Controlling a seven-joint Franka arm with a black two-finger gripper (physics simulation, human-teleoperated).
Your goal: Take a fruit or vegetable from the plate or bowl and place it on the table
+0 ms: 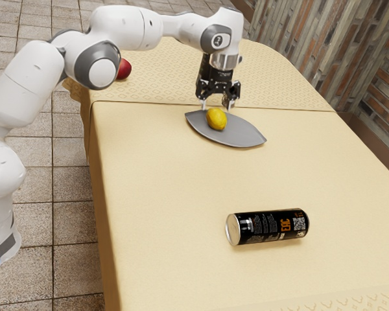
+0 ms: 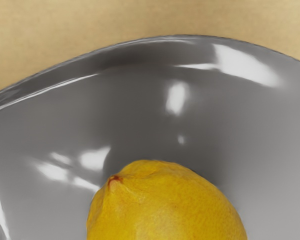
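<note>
Spread out below the fingers (image 1: 204, 102) of the gripper (image 1: 216, 106): the table (image 1: 175, 194), meant to receive the fruit, with that delivery yet to be made. Reaching in above, from the exterior view's left: the arm (image 1: 126, 29). Directly under the fingers, on the table: the gray plate (image 1: 243, 135). Well apart from the fingers, lying on its side: a black can (image 1: 269, 227), seemingly no part of the job. Also well away from them, partly hidden: a red fruit (image 1: 124, 69). Just below the parted fingers, ungripped and resting on the plate: the lemon (image 1: 216, 119), likely the pick. Done, by the look of it: most of the approach. Left to do: straddle the lemon, close, lift past the rim, set down on the table, release.
</note>
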